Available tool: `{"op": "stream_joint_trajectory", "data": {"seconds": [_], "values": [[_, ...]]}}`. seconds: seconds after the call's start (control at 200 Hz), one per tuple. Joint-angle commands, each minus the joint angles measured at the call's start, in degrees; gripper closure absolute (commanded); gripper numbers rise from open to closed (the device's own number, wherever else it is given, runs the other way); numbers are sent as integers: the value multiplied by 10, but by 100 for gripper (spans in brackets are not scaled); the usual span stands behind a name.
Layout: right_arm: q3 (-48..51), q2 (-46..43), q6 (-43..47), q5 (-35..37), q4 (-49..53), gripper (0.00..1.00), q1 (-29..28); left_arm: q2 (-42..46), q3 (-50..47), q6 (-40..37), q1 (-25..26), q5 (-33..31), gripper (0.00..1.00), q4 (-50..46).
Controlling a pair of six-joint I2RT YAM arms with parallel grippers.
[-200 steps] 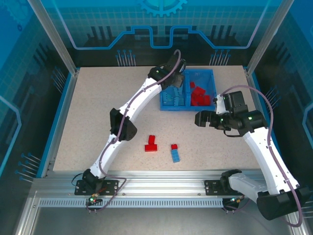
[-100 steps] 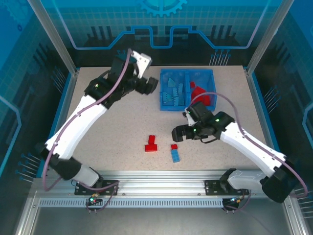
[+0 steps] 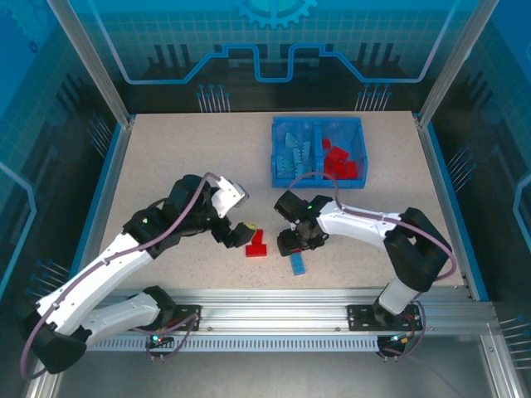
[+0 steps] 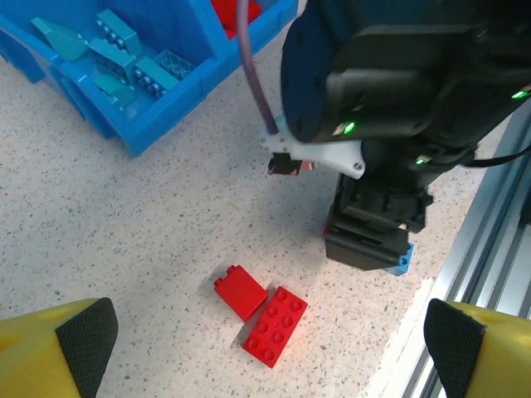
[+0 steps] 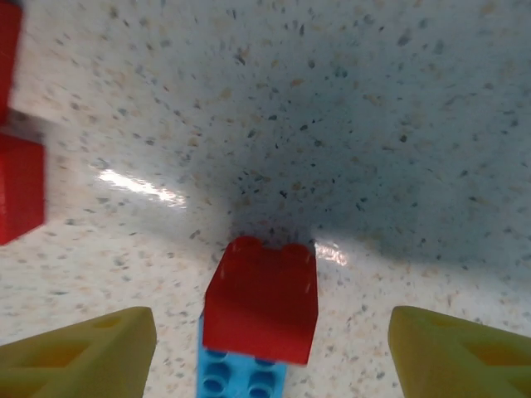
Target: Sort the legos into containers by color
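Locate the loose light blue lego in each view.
Top external: light blue lego low centre, just below the right end effector.
Left wrist: its corner peeks out right of that end effector.
Right wrist: bottom centre, partly behind a red lego.
Shared landmark: red lego pair to its left.

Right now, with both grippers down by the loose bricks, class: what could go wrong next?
1. The small red brick touches the light blue brick; the right gripper might lift or drag both, mixing colours.
2. The left gripper hangs open over two touching red bricks, close to the right gripper; the arms might collide.
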State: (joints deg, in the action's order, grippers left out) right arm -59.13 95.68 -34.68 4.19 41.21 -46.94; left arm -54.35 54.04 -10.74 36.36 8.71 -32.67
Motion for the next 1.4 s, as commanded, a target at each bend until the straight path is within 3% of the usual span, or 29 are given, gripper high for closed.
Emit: {"op": "stream_joint_trajectory", "data": {"seconds": [0.0,0.165,0.295,0.48,0.7,0.93,1.076,1.196,1.396], "values": [[-19,25,-14,14,-5,34,-11,8,-23,6,3,21,1,45],[-13,43,-19,11,-18,55,-13,-3,-29,-9,4,14,1,50],[-13,47,-22,14,-19,63,-14,-9,-33,-11,3,14,1,63],[-19,23,-27,36,0,68,-14,-10,-42,-3,3,29,1,78],[-54,-66,-16,61,32,68,7,8,-67,-18,10,118,1,115],[-105,-147,31,32,26,68,114,12,-77,-14,23,113,1,158],[-138,-148,66,23,2,69,214,10,-83,10,23,44,1,198],[-188,-101,106,42,-24,69,285,13,-95,50,23,9,1,247],[-315,55,124,46,-41,70,370,3,-111,148,23,-31,1,299]]}}
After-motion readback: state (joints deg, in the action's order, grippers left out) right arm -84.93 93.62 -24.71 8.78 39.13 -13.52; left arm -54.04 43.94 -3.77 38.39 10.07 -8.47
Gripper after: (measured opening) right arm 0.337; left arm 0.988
